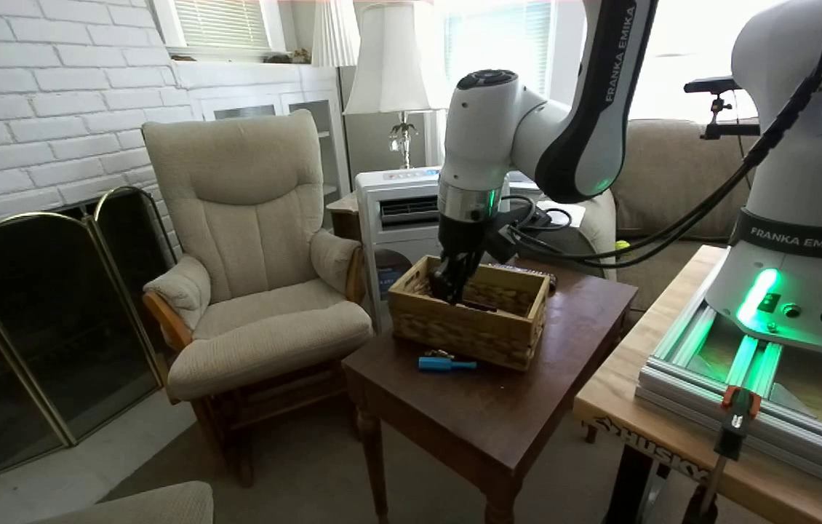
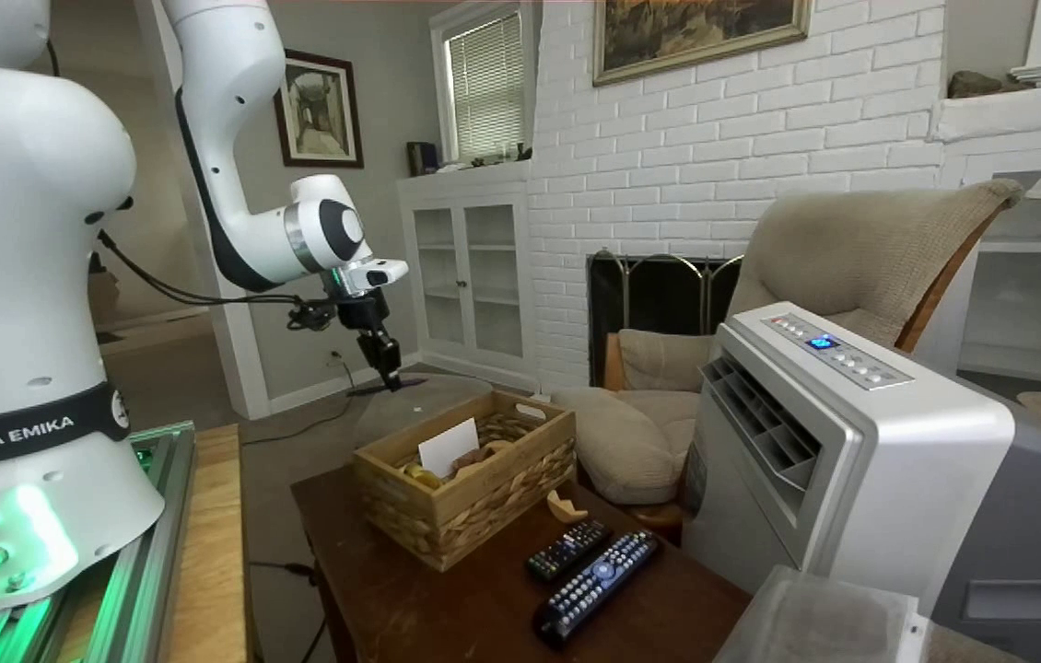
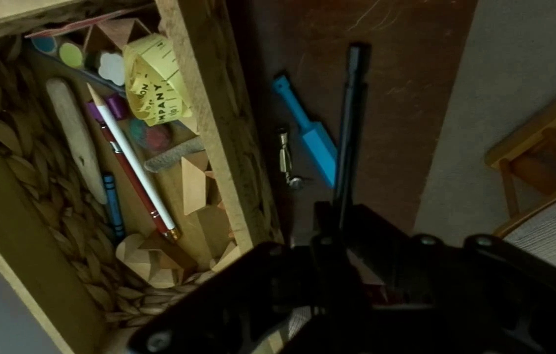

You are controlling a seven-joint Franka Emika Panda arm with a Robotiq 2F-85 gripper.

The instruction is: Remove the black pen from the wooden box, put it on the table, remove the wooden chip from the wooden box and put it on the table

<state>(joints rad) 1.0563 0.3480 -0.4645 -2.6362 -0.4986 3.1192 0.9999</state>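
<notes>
Step in hand, judged from the present layout: placing the black pen (image 3: 354, 113) on the table (image 1: 484, 418). The claw (image 3: 339, 215) is closed on the pen, part of which projects beyond the grip. Claw and pen hang above the table, outside the wall of the wooden box (image 2: 502, 488); no contact with the tabletop is visible. The next move calls for lowering the pen to a bare part of the table, apart from the blue tool (image 3: 320, 150) and the small metal piece (image 3: 284, 152), then releasing it. Removal of the wooden chip appears to follow: the box contains several wooden pieces (image 3: 193, 189), and which one is meant cannot be told.

Surface: dark reddish-brown wood. A long remote (image 2: 596, 589), a short remote (image 2: 568, 550) and a pale notched piece (image 2: 567, 508) lie on it.

Room: a beige armchair (image 1: 258, 247) and a white air conditioner (image 2: 907, 470) stand near the table, with a white brick wall (image 2: 686, 166) beyond.
</notes>
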